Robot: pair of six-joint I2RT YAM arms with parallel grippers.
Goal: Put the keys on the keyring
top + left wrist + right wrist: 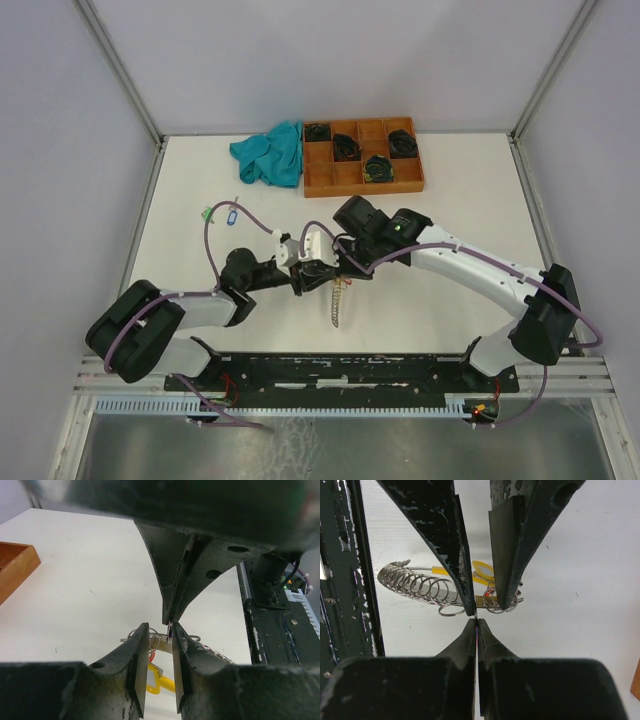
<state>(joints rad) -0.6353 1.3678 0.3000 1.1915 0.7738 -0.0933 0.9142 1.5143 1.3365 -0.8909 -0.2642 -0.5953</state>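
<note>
Two arms meet just below the middle of the white counter (470, 215), and the step in hand looks like readying the ring to take a key. The right fingers (472, 640) are pressed together, pinching the edge of a thin silvery loop, taken to be the keyring (170, 630), and hold it upright well above the counter. The left fingers (142, 650) are parted by a narrow gap and straddle that loop; whether their pads touch it is unclear. A yellow-tagged key (482, 570) lies beneath them beside a springy wire coil (337, 305), which trails toward 6 o'clock; whether that key is threaded on cannot be told. Loose keys (218, 213) with green and blue tags lie at 10 o'clock, well apart from the ring. The next move probably calls for prying the loop's end open, then fetching a key and sliding it on, without the ring twisting out of the pinch. Open counter lies at 3 and 9 o'clock. A brown tray (345, 178) sits at 12 o'clock, a teal cloth (270, 152) at 11, and the black base rail (350, 365) bounds 6 o'clock.
</note>
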